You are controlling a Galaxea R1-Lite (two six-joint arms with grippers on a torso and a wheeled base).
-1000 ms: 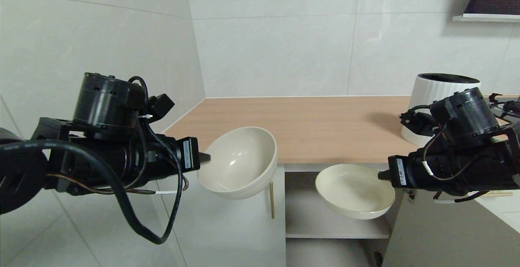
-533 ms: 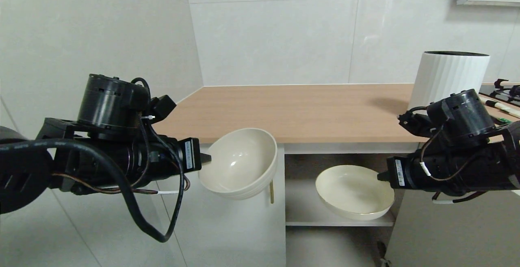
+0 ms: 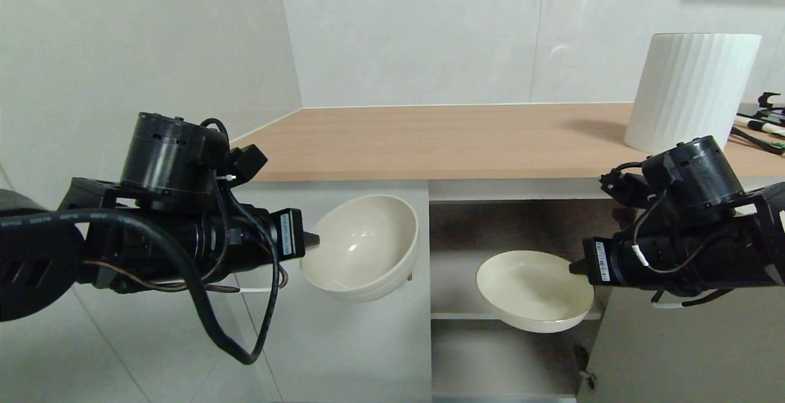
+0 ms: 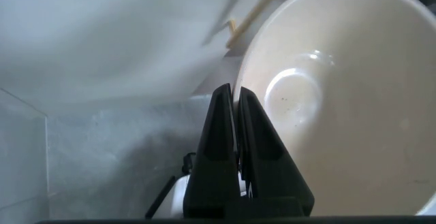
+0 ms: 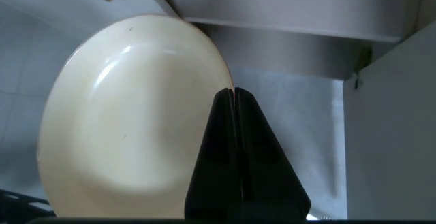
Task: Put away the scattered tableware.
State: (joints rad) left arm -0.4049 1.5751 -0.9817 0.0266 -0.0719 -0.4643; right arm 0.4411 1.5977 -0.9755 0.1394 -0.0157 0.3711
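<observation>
Left gripper (image 3: 310,239) is sitting at mid-left of the frame, its jaws pinching the rim of a deep bowl (image 3: 362,246); the left wrist view is showing them pressed on either side of that rim. The bowl is hanging in the air, tilted with its hollow facing the camera, in front of the closed cabinet door (image 3: 343,341) under the worktop (image 3: 441,139)

Right gripper (image 3: 573,265) is sitting at mid-right, its jaws nipping the edge of a shallow dish (image 3: 533,289). The dish is hanging roughly level before the open cabinet compartment, at the front edge of the shelf (image 3: 451,315); whether it is touching the shelf, cannot tell

Progress, as a judgement: both pieces are being carried and neither is resting anywhere yet, so these two are looking about midway. Left to do, it seems: setting dish and bowl on the shelf and letting go. At the far right, a white ribbed container (image 3: 693,90) and some utensils (image 3: 757,124) are lying on the worktop; the utensils may be waiting their turn
</observation>
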